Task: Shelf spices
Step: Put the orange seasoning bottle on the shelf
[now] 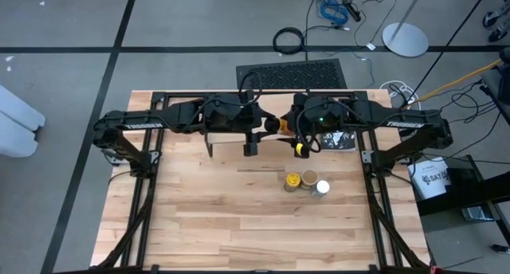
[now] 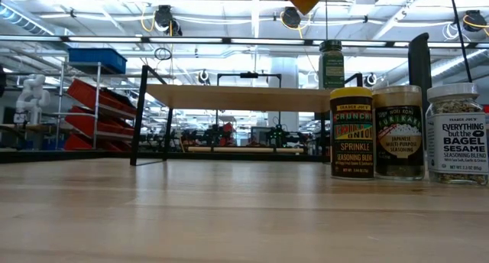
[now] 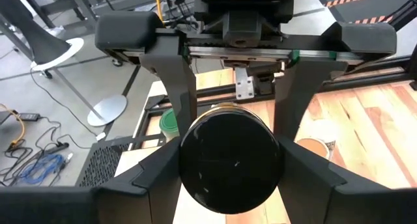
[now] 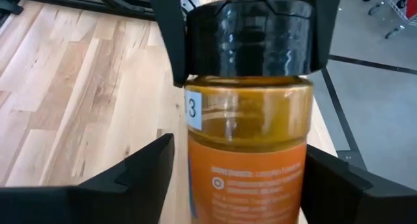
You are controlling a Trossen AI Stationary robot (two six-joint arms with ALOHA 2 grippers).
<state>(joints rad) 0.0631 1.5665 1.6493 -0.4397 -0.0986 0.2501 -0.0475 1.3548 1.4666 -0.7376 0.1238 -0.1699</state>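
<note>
Three spice jars [image 2: 396,131] stand on the desk [image 2: 229,217], before the shelf [image 2: 229,97] bearing a green-lidded jar [image 2: 331,64]. Above, largely cut off, left fingers [image 4: 166,28] clench the dark-lidded jar [image 4: 247,120]; right fingers [image 4: 140,168] flank it, released.

Table [image 1: 199,218]: butcher-block wood, pale, satin sheen in the low view. Shelf [image 2: 237,97]: light wood board on thin black metal legs. Held jar [image 4: 247,139]: clear glossy body, orange contents, printed label, glossy black plastic lid [image 3: 229,160]. Gripper fingers [image 3: 174,87]: matt dark plastic. Standing jars [image 2: 397,131]: clear, paper-labelled.
</note>
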